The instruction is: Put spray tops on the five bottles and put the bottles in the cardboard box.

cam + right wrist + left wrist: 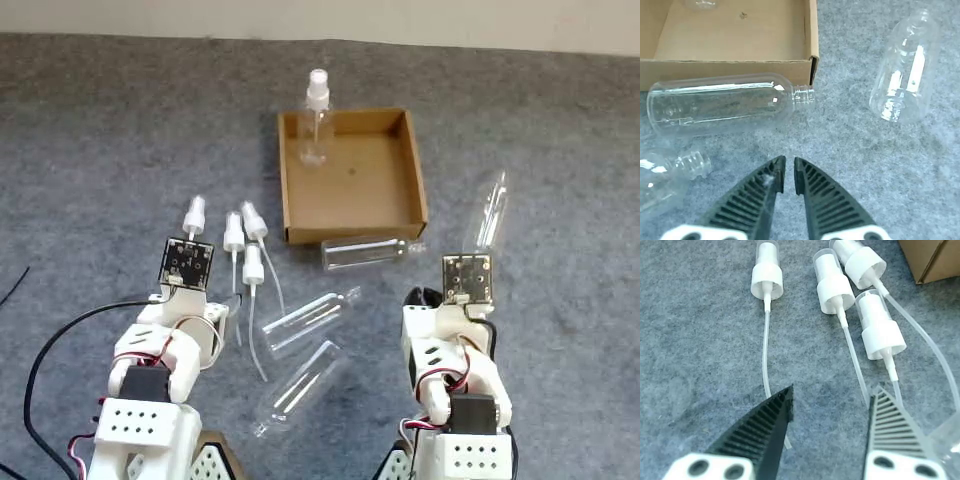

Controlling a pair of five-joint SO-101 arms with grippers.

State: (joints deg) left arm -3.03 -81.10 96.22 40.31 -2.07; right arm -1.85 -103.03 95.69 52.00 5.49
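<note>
Well, we see grey carpet w/ cardboard box at 12; left gripper gaping, empty; right gripper nrly closed, empty.

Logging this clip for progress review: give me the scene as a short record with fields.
box: cardboard box, one capped bottle upright inside
loose bottles: four uncapped bottles lying on the carpet
tops: four spray tops lying near the left gripper
left gripper: open, over the tops' tubes
right gripper: shut, empty, pointed at the bottle by the box front
</note>
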